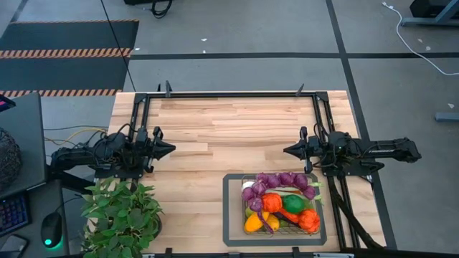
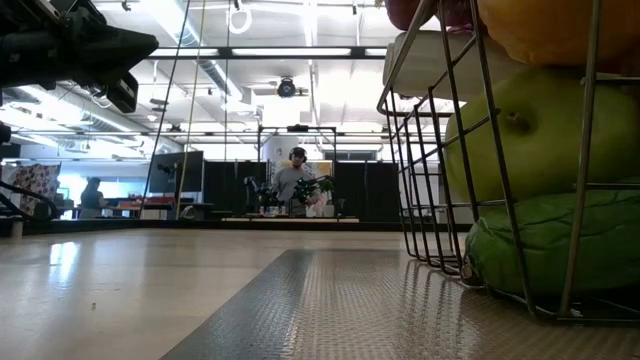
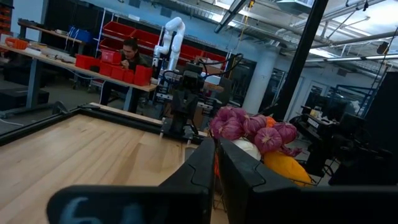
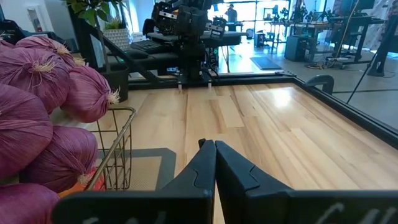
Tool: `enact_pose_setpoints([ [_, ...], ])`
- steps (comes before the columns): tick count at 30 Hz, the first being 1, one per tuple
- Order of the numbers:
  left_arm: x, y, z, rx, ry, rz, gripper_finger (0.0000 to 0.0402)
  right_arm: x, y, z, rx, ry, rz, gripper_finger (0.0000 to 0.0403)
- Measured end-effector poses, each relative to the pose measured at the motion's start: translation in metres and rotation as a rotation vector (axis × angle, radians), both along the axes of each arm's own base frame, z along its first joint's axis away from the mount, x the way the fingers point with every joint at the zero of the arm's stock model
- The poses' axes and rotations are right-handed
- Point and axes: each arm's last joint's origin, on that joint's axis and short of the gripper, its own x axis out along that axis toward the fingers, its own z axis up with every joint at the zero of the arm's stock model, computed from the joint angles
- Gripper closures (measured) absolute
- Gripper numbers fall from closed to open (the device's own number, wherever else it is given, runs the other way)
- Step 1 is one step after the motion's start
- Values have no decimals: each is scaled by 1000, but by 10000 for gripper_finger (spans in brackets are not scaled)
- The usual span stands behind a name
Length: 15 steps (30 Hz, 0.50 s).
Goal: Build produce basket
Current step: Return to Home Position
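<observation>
Basket (image 2: 425,190) partly outside low view

The high view looks straight down on the whole counter (image 1: 215,129). The low view sits at counter height, hard against the basket (image 2: 440,150), facing the room behind. The left wrist view looks past the left end effector (image 3: 214,152) across the counter; the right wrist view looks past the right end effector (image 4: 214,149) the opposite way. Both catch the purple produce (image 4: 37,124).

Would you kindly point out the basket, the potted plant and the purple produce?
basket (image 1: 230,215): high view, left strip of its flat base frame.
potted plant (image 1: 118,213): high view, middle of its leaves.
purple produce (image 1: 276,179): high view, middle of the purple row.
</observation>
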Motion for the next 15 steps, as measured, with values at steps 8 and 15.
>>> enact_pose_setpoints([
  [8,0,0,0,0,0,0,367,0,0,0,0,0,0,386],
  [15,0,0,0,0,0,0,372,0,0,0,0,0,0,386],
])
